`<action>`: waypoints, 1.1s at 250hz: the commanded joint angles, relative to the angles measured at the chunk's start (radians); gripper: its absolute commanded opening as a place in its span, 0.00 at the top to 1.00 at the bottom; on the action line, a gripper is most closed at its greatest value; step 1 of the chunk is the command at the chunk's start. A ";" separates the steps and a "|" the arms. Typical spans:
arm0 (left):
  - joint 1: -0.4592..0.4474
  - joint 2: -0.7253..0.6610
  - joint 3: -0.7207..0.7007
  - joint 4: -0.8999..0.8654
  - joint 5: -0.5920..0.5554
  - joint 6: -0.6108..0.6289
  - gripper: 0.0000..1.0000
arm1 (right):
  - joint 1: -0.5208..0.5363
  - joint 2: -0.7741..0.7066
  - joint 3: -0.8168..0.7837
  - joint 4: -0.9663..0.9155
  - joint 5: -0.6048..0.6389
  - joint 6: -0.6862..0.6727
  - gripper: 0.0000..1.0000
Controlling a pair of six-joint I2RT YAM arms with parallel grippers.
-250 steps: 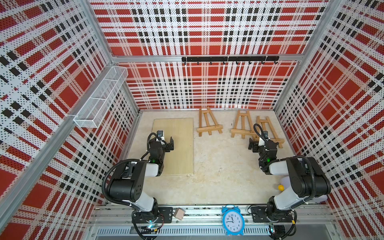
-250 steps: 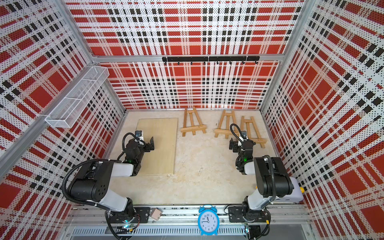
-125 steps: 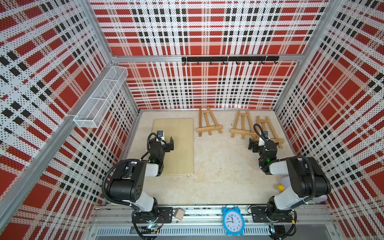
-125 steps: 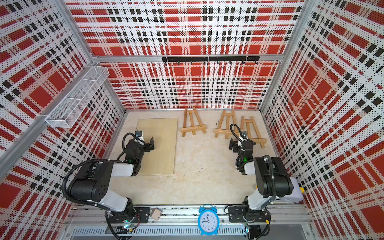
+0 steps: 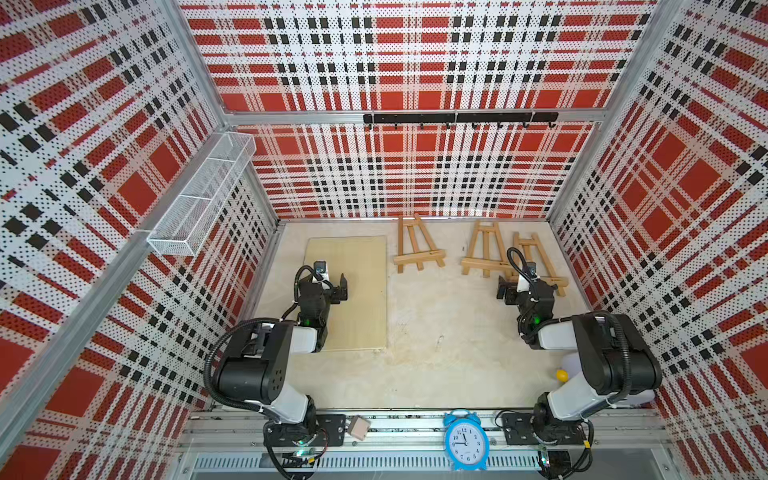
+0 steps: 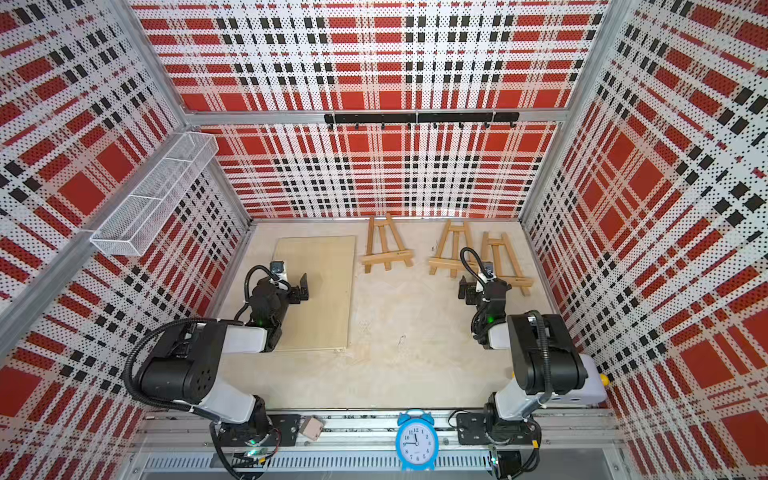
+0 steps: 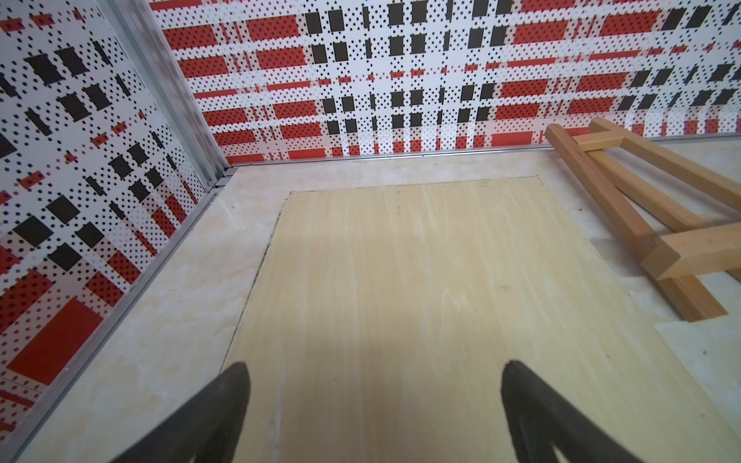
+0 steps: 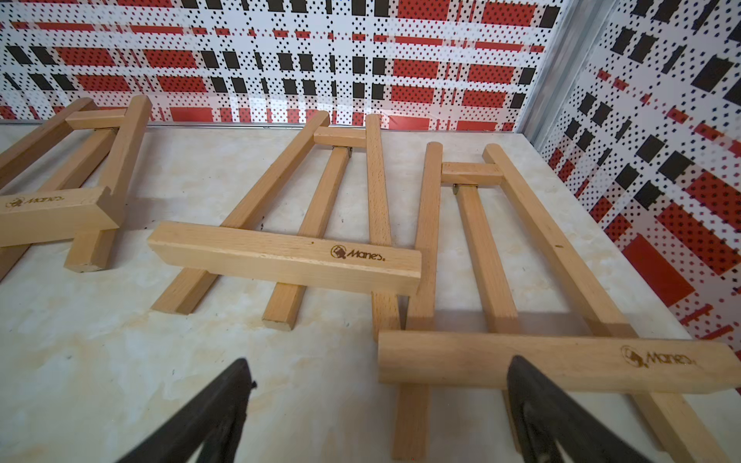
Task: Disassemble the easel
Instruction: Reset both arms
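Note:
Three wooden easels lie flat near the back wall in both top views: one by the board point(image 5: 417, 249), a middle one point(image 5: 484, 254) and a right one point(image 5: 538, 259). My right gripper point(image 5: 505, 291) hovers open just in front of the right easel point(image 8: 541, 360), whose ledge reaches between my fingertips point(image 8: 521, 385) untouched. The middle easel point(image 8: 288, 256) lies beyond. My left gripper point(image 5: 337, 291) is open and empty over a pale wooden board point(image 5: 353, 291). In the left wrist view that gripper point(image 7: 375, 401) sits above the board point(image 7: 401, 280), with the nearest easel point(image 7: 641, 224) off to one side.
A white wire basket point(image 5: 199, 199) hangs on the left wall and a black hook rail point(image 5: 457, 118) on the back wall. A blue alarm clock point(image 5: 464, 440) and a small block point(image 5: 358, 428) sit on the front rail. A yellow-capped object point(image 5: 562, 375) lies behind the right arm.

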 commanded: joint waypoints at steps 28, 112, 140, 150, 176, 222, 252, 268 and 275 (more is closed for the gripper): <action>-0.001 0.006 -0.001 0.009 0.003 0.006 0.01 | 0.004 -0.009 -0.007 0.034 0.002 -0.015 0.00; -0.002 0.006 0.000 0.008 0.004 0.006 0.01 | 0.004 -0.010 -0.007 0.034 0.003 -0.015 0.00; -0.001 0.006 -0.001 0.008 0.004 0.006 0.01 | 0.004 -0.009 -0.006 0.035 0.001 -0.015 0.00; -0.001 0.006 -0.001 0.008 0.004 0.006 0.01 | 0.004 -0.009 -0.007 0.034 0.000 -0.015 0.00; -0.001 0.006 0.000 0.007 0.004 0.006 0.01 | 0.004 -0.009 -0.007 0.034 0.001 -0.015 0.00; 0.002 0.006 0.001 0.005 0.010 0.004 0.01 | 0.004 -0.009 -0.006 0.034 0.001 -0.015 0.00; 0.002 0.006 0.002 0.005 0.012 0.004 0.00 | 0.005 -0.010 -0.006 0.035 0.001 -0.015 0.00; -0.002 0.007 0.002 0.005 0.012 0.004 0.01 | 0.004 -0.010 -0.007 0.034 0.001 -0.015 0.00; 0.002 0.007 0.002 0.005 0.011 0.004 0.00 | 0.004 -0.009 -0.005 0.033 0.001 -0.015 0.00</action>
